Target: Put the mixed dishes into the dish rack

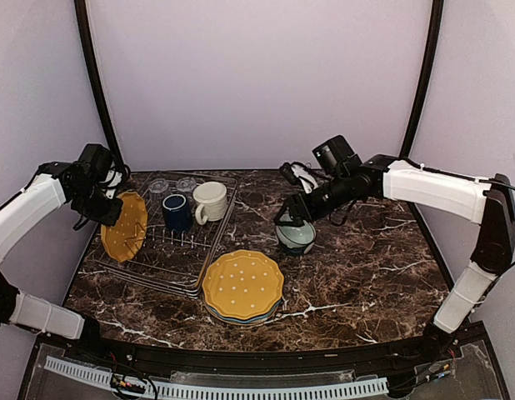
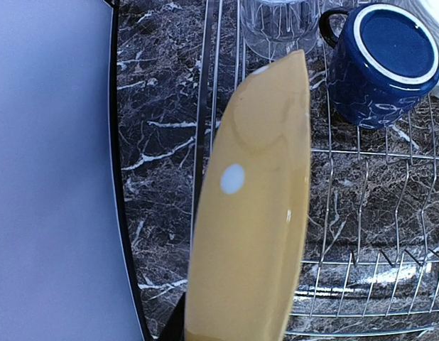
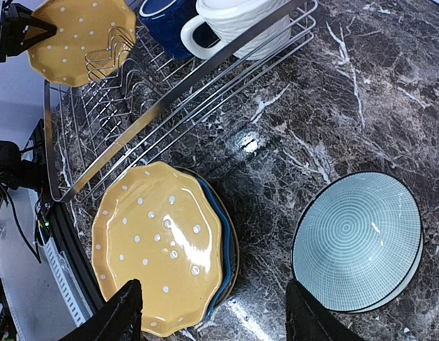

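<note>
My left gripper (image 1: 106, 208) is shut on a yellow white-dotted plate (image 1: 124, 225), holding it on edge at the left end of the dish rack (image 1: 170, 258). In the left wrist view the plate (image 2: 255, 213) fills the middle, over the rack wires (image 2: 361, 213). A dark navy mug (image 1: 177, 212) and a cream ribbed mug (image 1: 210, 202) stand in the rack, with two clear glass tumblers (image 1: 187, 183) behind them. My right gripper (image 3: 216, 320) is open and holds nothing, hovering just beside the pale green bowl (image 3: 358, 241). A second yellow dotted plate (image 3: 159, 245) tops a stack with a blue plate (image 3: 223, 234) under it.
The plate stack (image 1: 242, 286) lies on the dark marble table (image 1: 366, 275) just right of the rack's near corner. The bowl (image 1: 296, 236) sits right of the rack. Pale walls close in on the left, back and right.
</note>
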